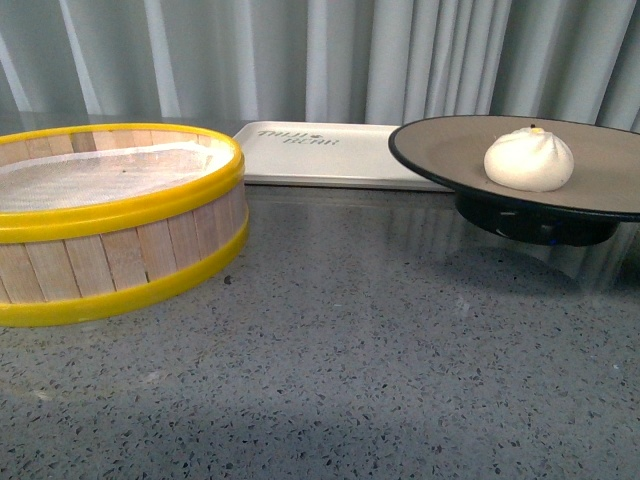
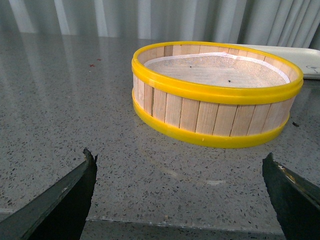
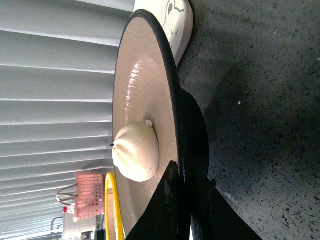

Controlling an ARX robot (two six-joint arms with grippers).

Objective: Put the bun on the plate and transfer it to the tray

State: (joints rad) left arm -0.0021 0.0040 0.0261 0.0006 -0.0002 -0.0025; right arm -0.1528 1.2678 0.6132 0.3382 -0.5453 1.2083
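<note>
The white pleated bun [image 1: 529,159] sits on the beige, black-rimmed plate [image 1: 450,145], which hangs above the counter at the right with a shadow under it. The off-white tray [image 1: 310,153] with dark lettering lies flat behind it, its right end hidden by the plate. In the right wrist view my right gripper [image 3: 181,172] is shut on the plate's [image 3: 145,75] black rim, one finger above and one below, close to the bun [image 3: 136,151]. The tray's [image 3: 176,20] corner shows beyond the plate. My left gripper [image 2: 180,167] is open over bare counter, short of the steamer basket.
A wooden steamer basket [image 1: 110,215] with yellow rims and a white liner stands at the left, also showing in the upper right of the left wrist view. Grey speckled counter [image 1: 330,360] lies in front. A pale pleated curtain [image 1: 320,50] closes off the back.
</note>
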